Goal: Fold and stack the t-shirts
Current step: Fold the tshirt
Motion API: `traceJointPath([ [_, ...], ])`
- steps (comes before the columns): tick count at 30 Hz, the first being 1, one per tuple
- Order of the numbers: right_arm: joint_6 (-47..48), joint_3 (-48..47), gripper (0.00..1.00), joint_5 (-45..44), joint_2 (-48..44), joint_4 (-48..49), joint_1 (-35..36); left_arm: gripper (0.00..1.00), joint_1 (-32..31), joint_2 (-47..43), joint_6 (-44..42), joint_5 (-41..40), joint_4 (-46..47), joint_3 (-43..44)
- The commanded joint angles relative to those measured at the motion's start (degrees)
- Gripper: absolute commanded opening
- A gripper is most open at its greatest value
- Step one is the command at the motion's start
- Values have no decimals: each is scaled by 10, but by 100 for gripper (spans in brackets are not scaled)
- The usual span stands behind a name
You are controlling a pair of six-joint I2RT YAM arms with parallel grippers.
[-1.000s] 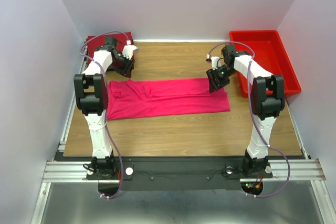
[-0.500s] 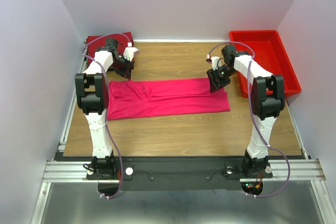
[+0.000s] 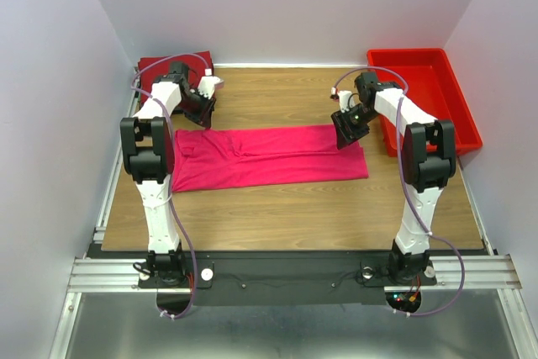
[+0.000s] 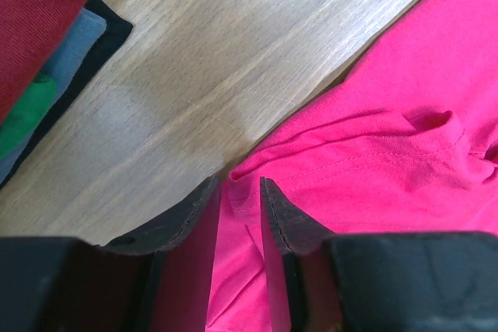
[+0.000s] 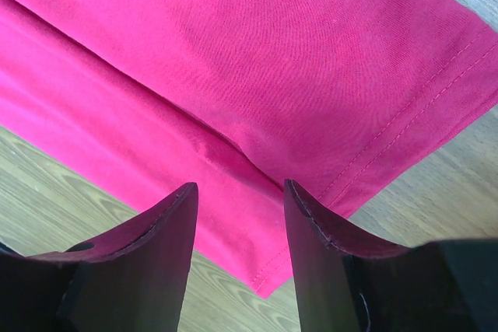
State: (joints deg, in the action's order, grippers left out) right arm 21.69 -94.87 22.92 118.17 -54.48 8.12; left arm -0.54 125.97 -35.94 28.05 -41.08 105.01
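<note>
**Step in hand: lengthwise fold of the pink t-shirt.**

The pink t-shirt (image 3: 269,157) is taken as the reference for all positions. It is laid flat on the surface (image 3: 277,208) as a long band, already folded narrow along its length, and it is not yet stacked. The stack of folded t-shirts (image 4: 35,13) is located beyond the far left corner of the pink t-shirt and is kept apart from it by a strip of bare wood. In this stack, dark red cloth is seen on top, with green and dark layers beneath. The red bin (image 3: 429,81) is located beyond the right end of the pink t-shirt.

**Pincer state.**

1. The left pincer (image 4: 237,184) is positioned at the far left corner of the pink t-shirt. Its jaws are held narrowly apart, and the cloth corner is seen in the gap. No firm clamp on the cloth is evident.
2. The right pincer (image 5: 239,186) is positioned over the middle of the right end of the pink t-shirt, above the stitched hem. Its jaws are held wide apart, and nothing is gripped.

**Next move (judged).**

Both ends are to be seized before any lift is made. Each pincer is to be lowered until one jaw is slid under the cloth layers, then closed. All layers at each end should be caught, otherwise the fold may be opened on lifting.
</note>
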Motion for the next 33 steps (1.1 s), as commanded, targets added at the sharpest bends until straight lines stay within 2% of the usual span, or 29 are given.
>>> traceJointPath([
  [1, 5, -2, 54, -5, -14, -4, -2, 27, 1, 9, -11, 8, -15, -1],
  [4, 5, -1, 54, -7, -14, -5, -2, 21, 1, 7, -15, 8, -17, 0],
  [7, 4, -1, 54, -6, -12, -5, -2, 21, 1, 8, -18, 9, -21, 2],
  [12, 2, -4, 54, -7, -10, -4, -2, 0, 1, -5, -26, 21, -22, -2],
  [19, -2, -2, 54, -5, -14, -5, -1, 0, 1, -69, -71, 53, -38, -25],
  [33, 6, 12, 53, -16, -23, -8, -1, 0, 1, -202, -288, 43, -97, -212],
])
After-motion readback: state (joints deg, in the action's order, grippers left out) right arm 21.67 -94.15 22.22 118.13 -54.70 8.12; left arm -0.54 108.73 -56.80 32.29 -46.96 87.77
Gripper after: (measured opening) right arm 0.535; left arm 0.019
